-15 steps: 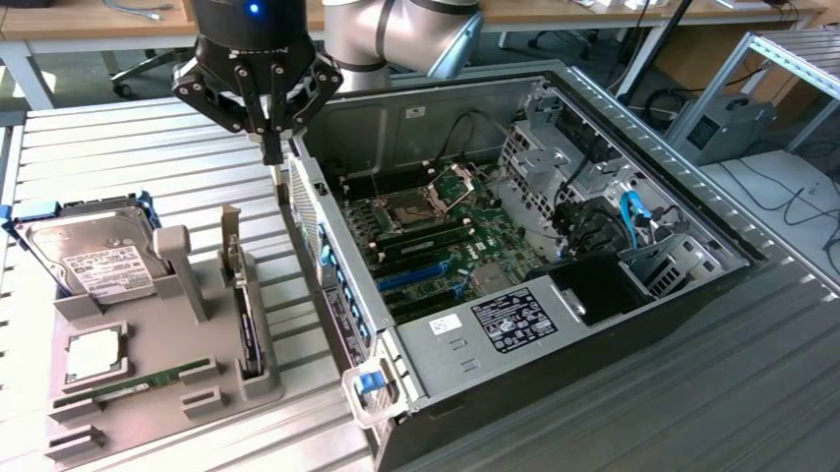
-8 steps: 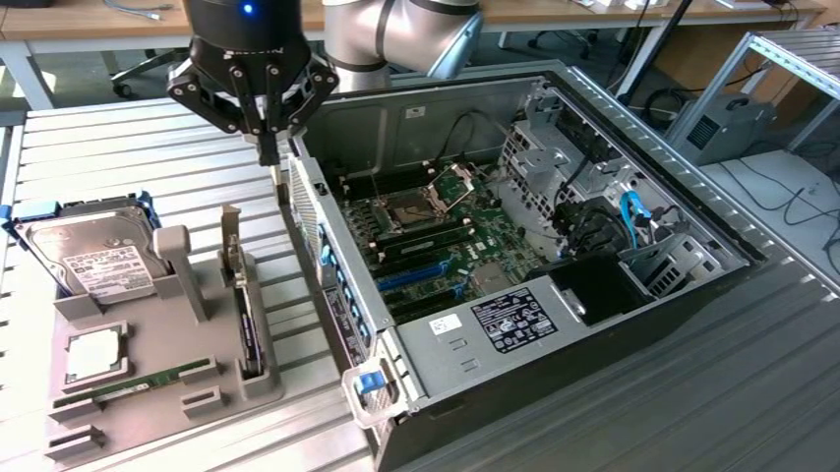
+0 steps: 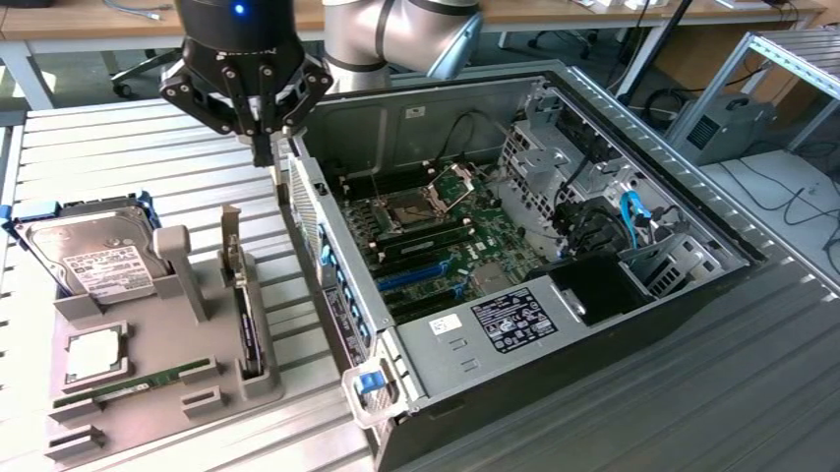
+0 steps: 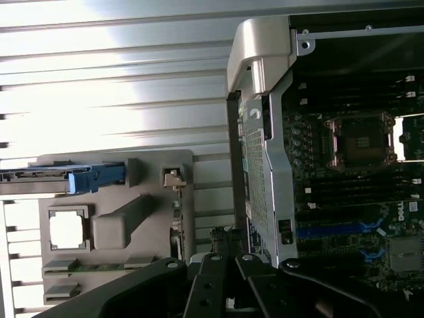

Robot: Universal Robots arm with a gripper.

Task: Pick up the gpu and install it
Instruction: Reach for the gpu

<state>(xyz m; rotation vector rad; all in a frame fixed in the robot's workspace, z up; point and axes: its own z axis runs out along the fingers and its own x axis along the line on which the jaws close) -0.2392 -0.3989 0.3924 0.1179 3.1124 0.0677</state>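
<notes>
Gripper (image 3: 264, 152) hangs over the slatted metal table (image 3: 145, 147), tips pointing down. It sits right by the rear corner of the open computer case (image 3: 440, 388). Fingers are drawn together to a narrow point with nothing between them.

The gpu (image 3: 244, 300) is not held. It stands on its long edge in a slot of the grey tray (image 3: 145, 334), to the exterior view's left of the case. Its silver bracket end sticks up at the end nearest the gripper. The card lies below the tips and closer to the exterior camera, clearly apart from them; no contact.

In the wrist view the card's bracket shows past the dark finger linkages, beside the case's perforated rear wall.

Also on the tray:
- hard drive (image 3: 90, 258) with a white label, in a blue-edged cradle
- square processor chip (image 3: 94, 354)
- green memory stick (image 3: 138, 382), standing on its long edge

Case lies on its side with the panel off. Motherboard (image 3: 434, 241) is exposed, with blue slots along the edge nearest the tray.
</notes>
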